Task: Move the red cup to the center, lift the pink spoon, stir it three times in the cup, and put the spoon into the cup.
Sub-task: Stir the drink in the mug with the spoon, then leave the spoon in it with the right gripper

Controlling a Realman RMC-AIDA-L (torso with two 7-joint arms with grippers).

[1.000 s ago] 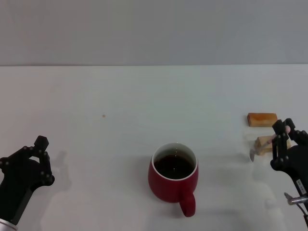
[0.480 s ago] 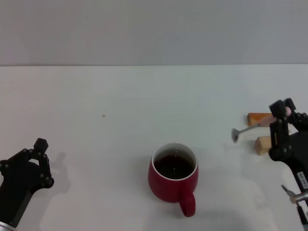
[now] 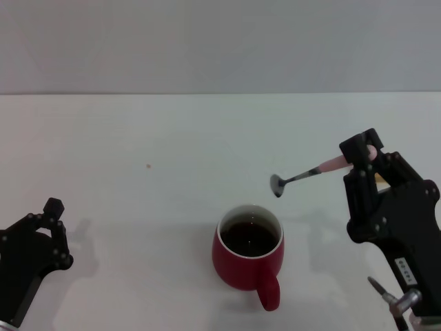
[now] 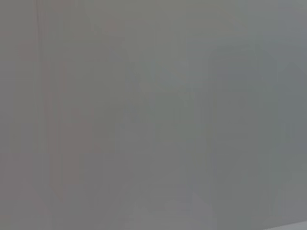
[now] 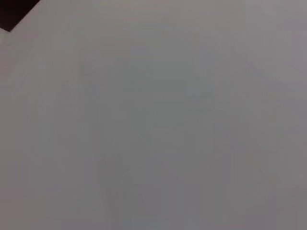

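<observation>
- Clenched on the pink spoon's (image 3: pixel 324 167) handle, the right gripper (image 3: pixel 364 163) jaws hold it aloft beside the red cup (image 3: pixel 249 256).
- Spoon bowl hangs just beyond the cup's rim; next comes lowering it into the liquid.
- Left gripper (image 3: pixel 47 231) idles far from the cup on the counter (image 3: pixel 138 138); I cannot tell its jaws' state.

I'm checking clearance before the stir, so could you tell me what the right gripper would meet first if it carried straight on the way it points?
Probably nothing: the right gripper, shut on the pink spoon, points up and away over bare table. The red cup sits nearer and leftward, though depth is uncertain.
</observation>
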